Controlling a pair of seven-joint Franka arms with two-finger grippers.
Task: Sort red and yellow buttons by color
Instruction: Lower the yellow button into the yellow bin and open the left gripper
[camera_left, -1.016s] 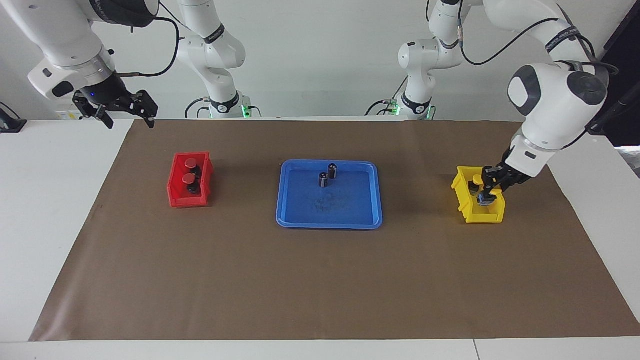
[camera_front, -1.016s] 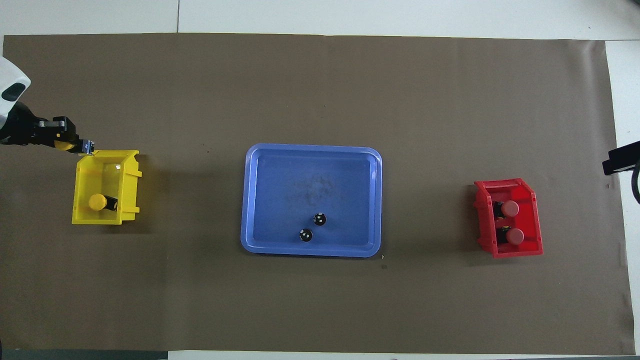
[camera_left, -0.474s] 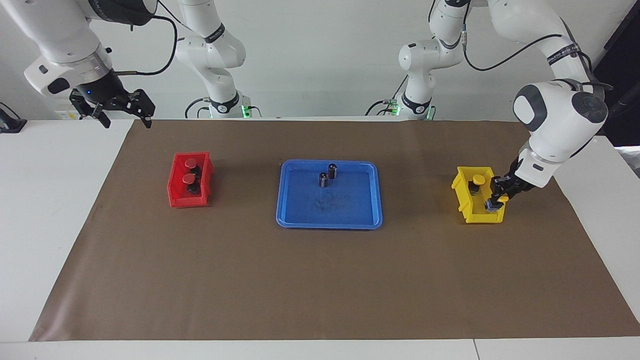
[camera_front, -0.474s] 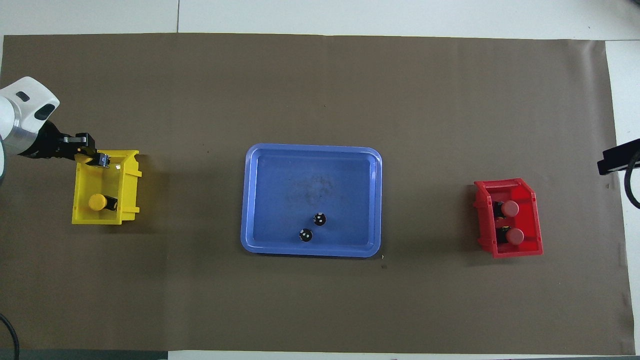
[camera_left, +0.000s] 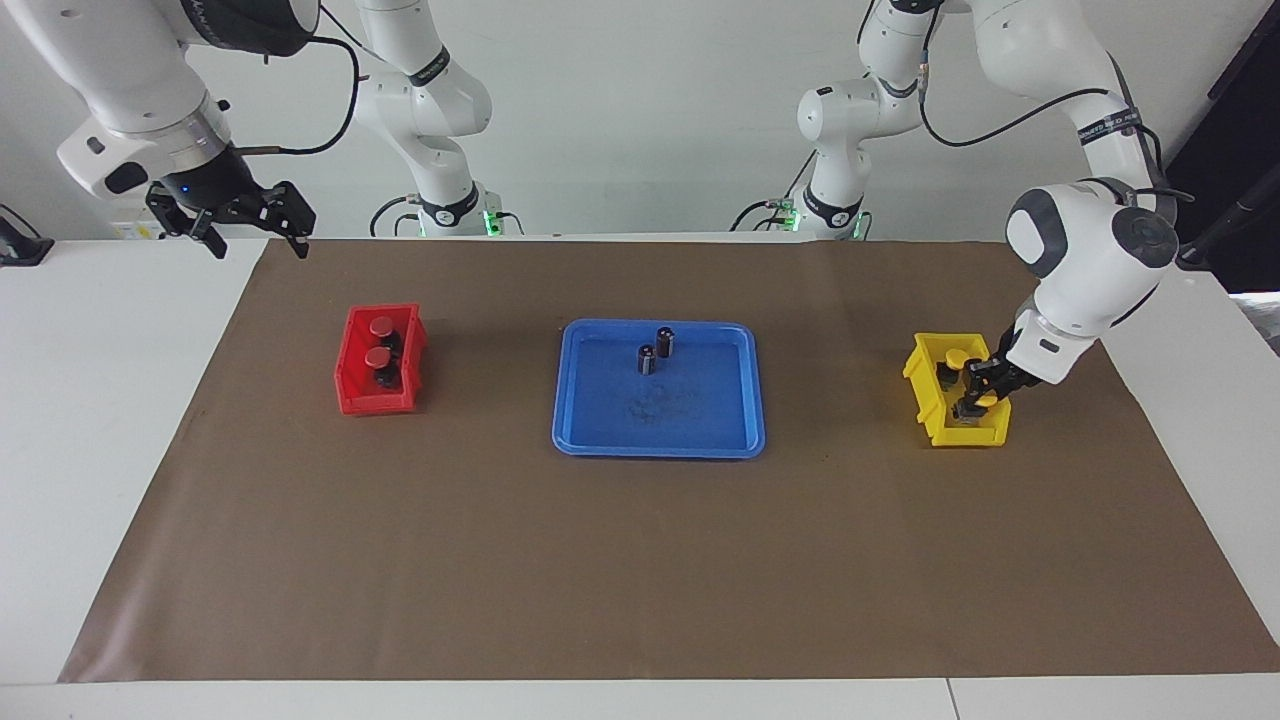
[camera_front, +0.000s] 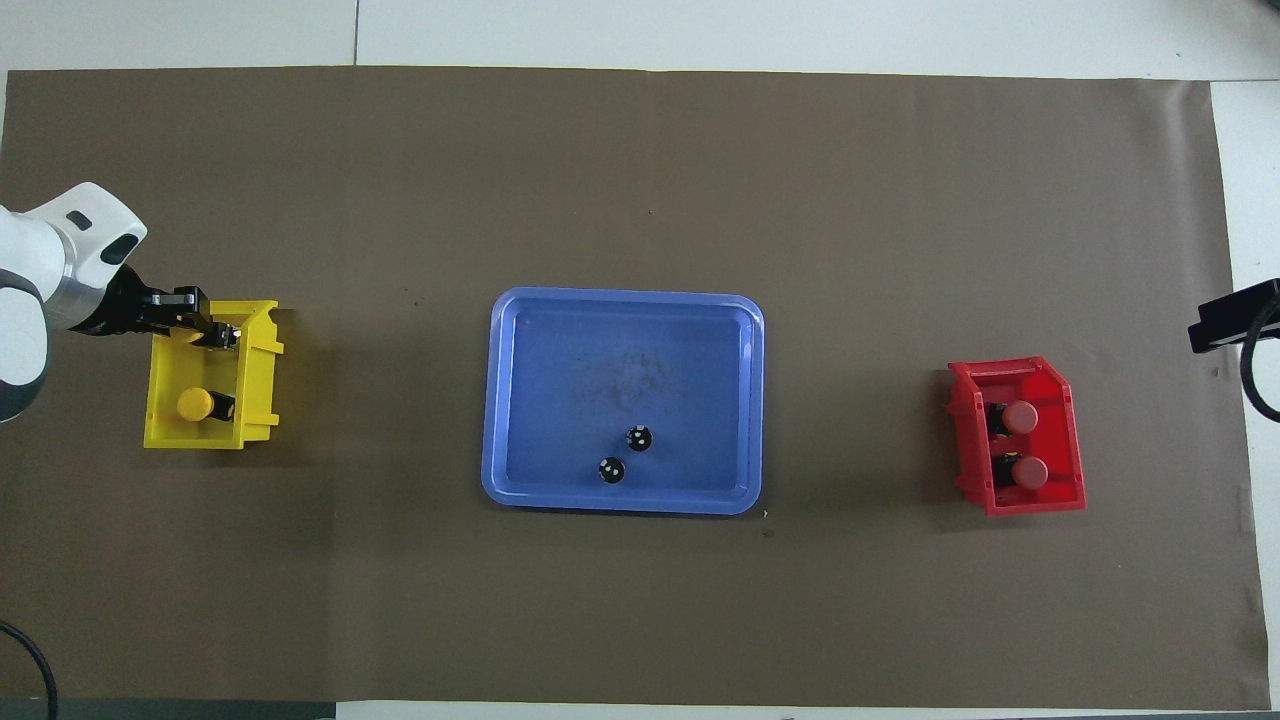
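Note:
My left gripper (camera_left: 975, 397) is shut on a yellow button (camera_left: 984, 399) and holds it low inside the yellow bin (camera_left: 933, 402), at the end of the bin farther from the robots; the gripper also shows in the overhead view (camera_front: 214, 333). A second yellow button (camera_left: 955, 358) (camera_front: 195, 403) lies in the same bin (camera_front: 160, 360). Two red buttons (camera_left: 381, 326) (camera_left: 377, 357) lie in the red bin (camera_left: 350, 390); in the overhead view they show (camera_front: 1020, 417) (camera_front: 1030, 471) inside it (camera_front: 1068, 400). My right gripper (camera_left: 252, 228) is open and empty, raised over the table's corner at the right arm's end, where the arm waits.
A blue tray (camera_left: 660, 435) (camera_front: 620, 340) sits mid-table between the two bins. Two dark cylinders without coloured caps (camera_left: 665, 341) (camera_left: 648, 359) stand in its half nearer the robots. Brown paper covers the table.
My left gripper has carried the yellow button from the yellow bin's outer edge inward and down into the bin. The right gripper has barely shifted.

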